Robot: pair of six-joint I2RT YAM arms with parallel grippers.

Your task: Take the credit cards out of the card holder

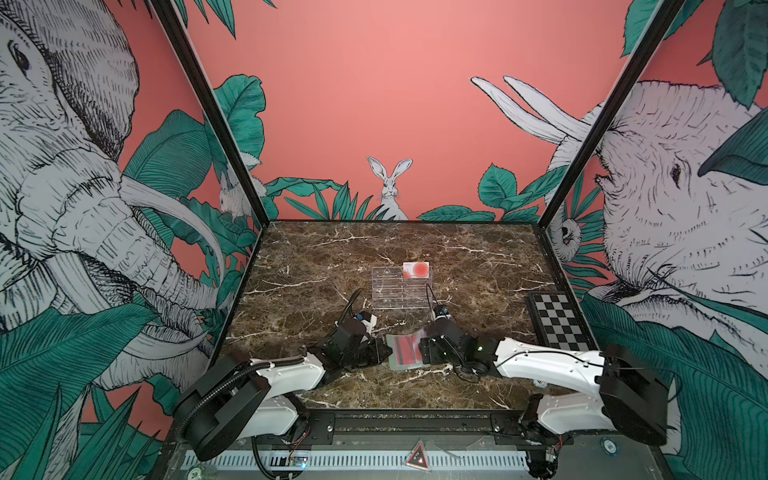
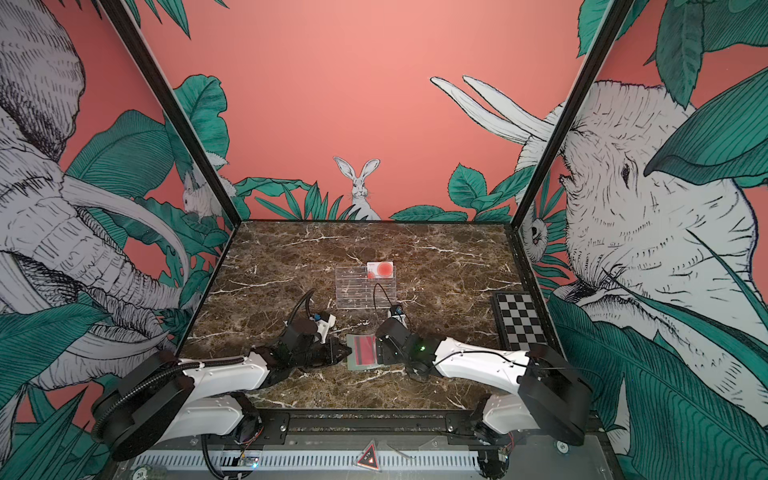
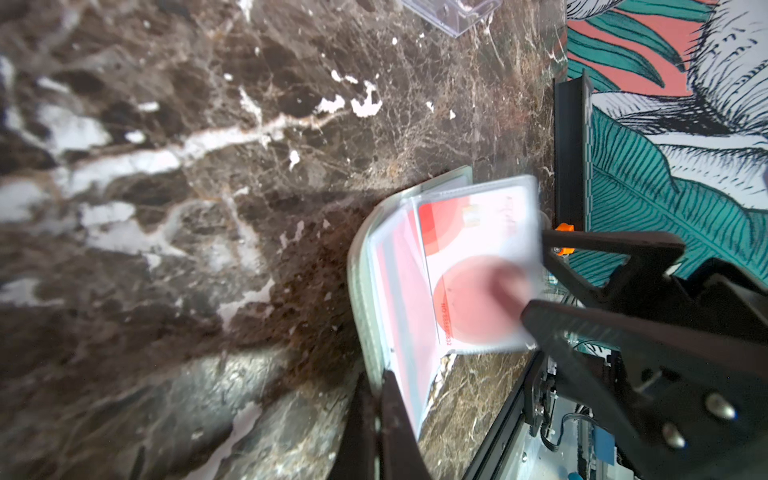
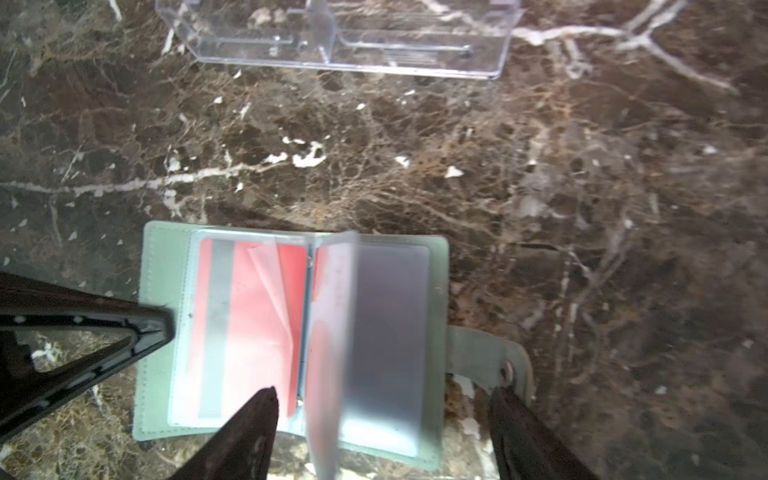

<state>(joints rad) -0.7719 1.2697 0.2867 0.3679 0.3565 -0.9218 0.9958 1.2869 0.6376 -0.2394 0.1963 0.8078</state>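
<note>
surface: dark brown marble-pattern tabletop (image 1: pixel 311 266) with white veins.
holder: pale sage-green folding card holder (image 1: pixel 405 365) lies open and flat near the front middle of the table, between the two grippers in both top views.
sleeves: clear plastic sleeves (image 4: pixel 390 316) fill the inside. One stands up off the spine and is motion-blurred.
tab: green snap tab (image 4: pixel 478 345) sticks out from the cover on the right arm's side and lies on the marble.
card 1: red credit card (image 4: pixel 249 316) with a dark stripe sits in the flat sleeve on the left arm's side.
card 2: white credit card (image 3: pixel 469 257) with red-orange circles sits inside the raised sleeve, blurry.
card 3: third credit card (image 1: pixel 416 270), white with red circles, stands at the back right of the clear tiered acrylic stand (image 1: pixel 395 291), behind the holder and well apart from it.
left claw: black left gripper (image 3: pixel 376 386) has its jaws together, pinched on the outer cover edge of the card holder.
right claw: black right gripper (image 4: pixel 384 390) has its jaws apart, low over the holder's other half, with the raised sleeve between its fingers. Fingertips (image 3: pixel 536 311) sit at the sleeve's free edge. Cannot tell if they touch it, too blurred.
other: black-and-white checkered board (image 1: pixel 559 320) lies at the table's right edge, well apart.
</note>
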